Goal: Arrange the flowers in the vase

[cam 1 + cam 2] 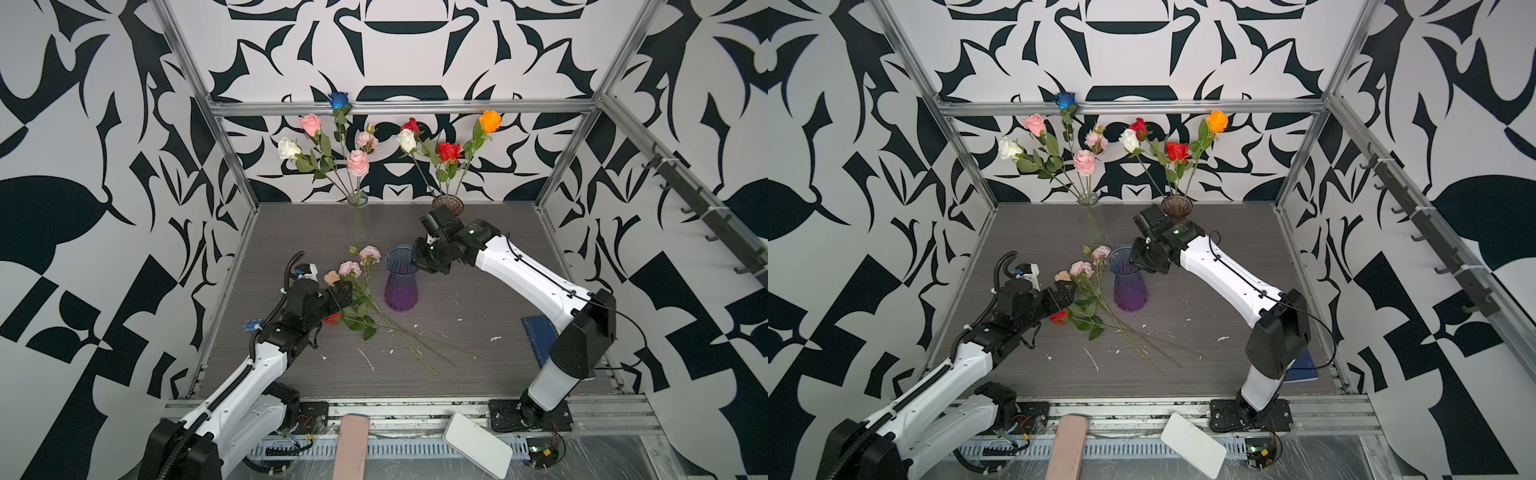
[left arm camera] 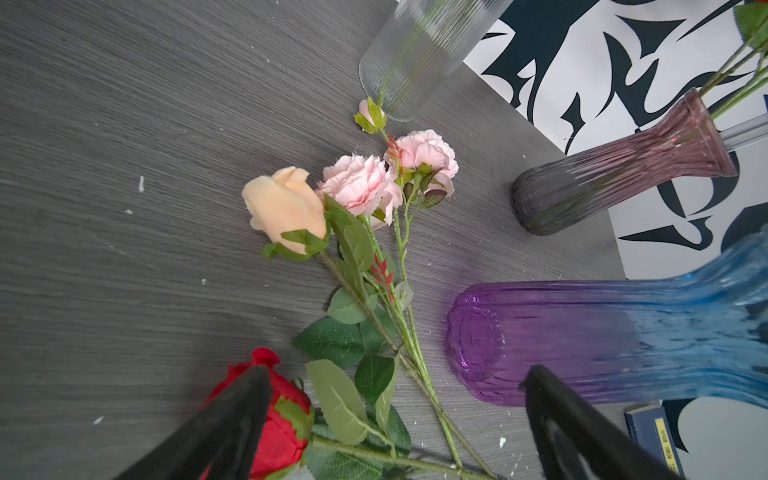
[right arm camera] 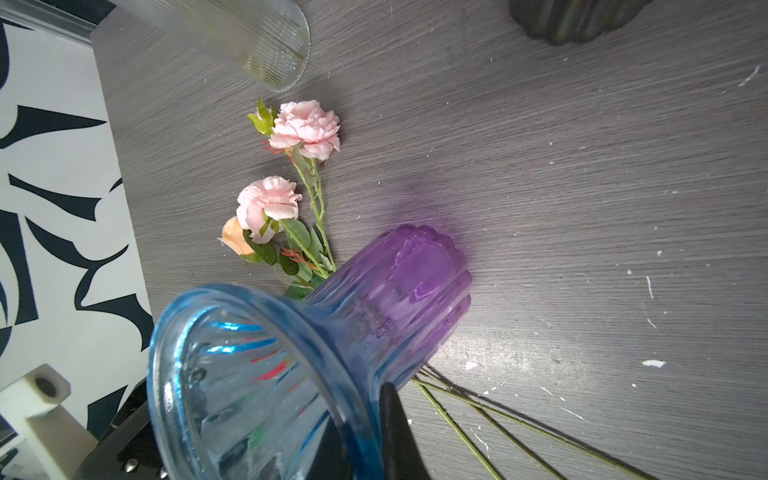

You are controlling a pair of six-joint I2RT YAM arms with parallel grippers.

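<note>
The vase (image 1: 400,277) (image 1: 1128,277), blue at the flared mouth and purple below, stands upright mid-table. My right gripper (image 1: 417,262) (image 3: 370,409) is shut on its rim, one finger inside and one outside. Several flowers lie on the table left of it, stems crossing toward the front: a peach rose (image 2: 286,208) (image 1: 331,277), two pink ones (image 2: 361,187) (image 2: 424,149) and a red rose (image 2: 282,424) (image 1: 332,318). My left gripper (image 1: 343,291) (image 2: 397,374) hovers open over their stems and leaves, one finger above the red head and nothing between the fingers.
A clear ribbed vase (image 1: 360,220) and a mauve vase (image 1: 447,204) stand at the back, each holding several roses. A blue book (image 1: 538,332) lies by the right arm's base. A white slab (image 1: 477,444) and a pink strip (image 1: 351,449) sit at the front rail.
</note>
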